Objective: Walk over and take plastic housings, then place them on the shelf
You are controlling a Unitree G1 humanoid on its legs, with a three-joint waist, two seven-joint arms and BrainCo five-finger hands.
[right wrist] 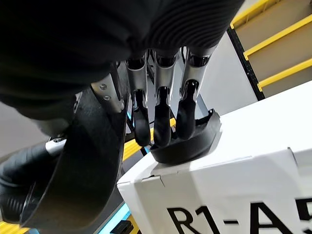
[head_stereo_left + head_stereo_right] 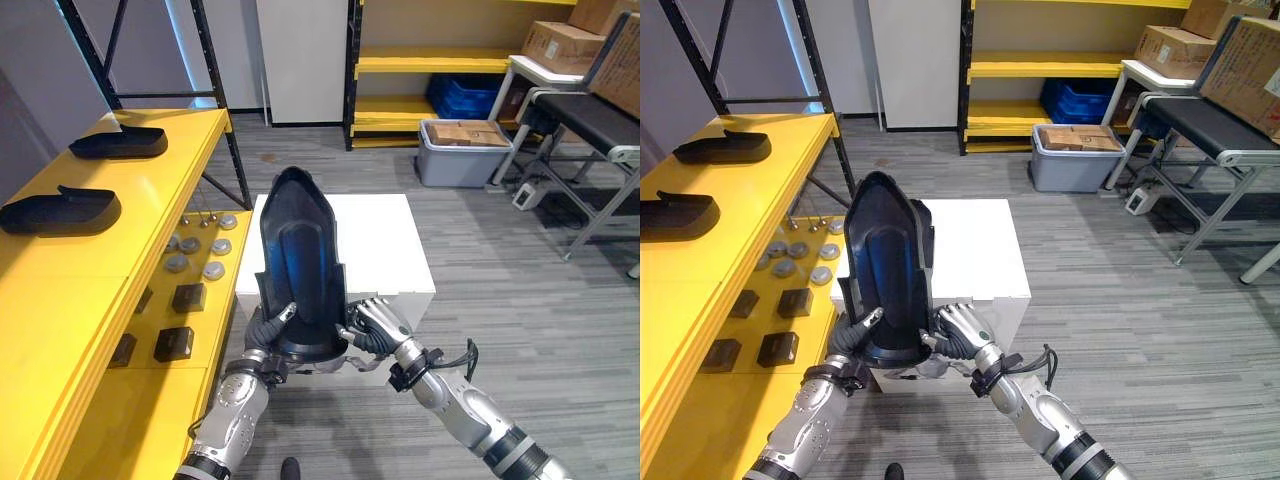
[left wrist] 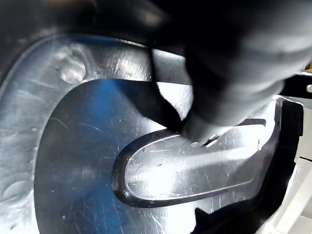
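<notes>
**Both Hands Hold Black Housing Upright Over White Bench**

The robot's left hand [image 2: 262, 330] and right hand [image 2: 375, 322] grip a long, glossy black plastic housing [image 2: 300, 250] by its lower end, with its pointed tip up and its hollow face toward the camera. The left thumb [image 3: 202, 129] presses on the inner face while the rest of that hand wraps behind the left edge. The right hand's fingers [image 1: 161, 129] are stretched out beside the lower right rim. The housing stands at the near edge of a white box-shaped bench [image 2: 400, 240]; whether it touches the bench cannot be told.

Just to the left, a yellow metal shelf [image 2: 150, 200] carries two more black plastic housings [image 2: 118, 143] [image 2: 58, 210], well apart on its top level. Grey round discs [image 2: 195, 255] and dark blocks [image 2: 175, 343] lie on the level below. Open grey floor [image 2: 500, 300] runs to the right, toward a grey tote [image 2: 455, 165] holding a cardboard box [image 2: 468, 133].
</notes>
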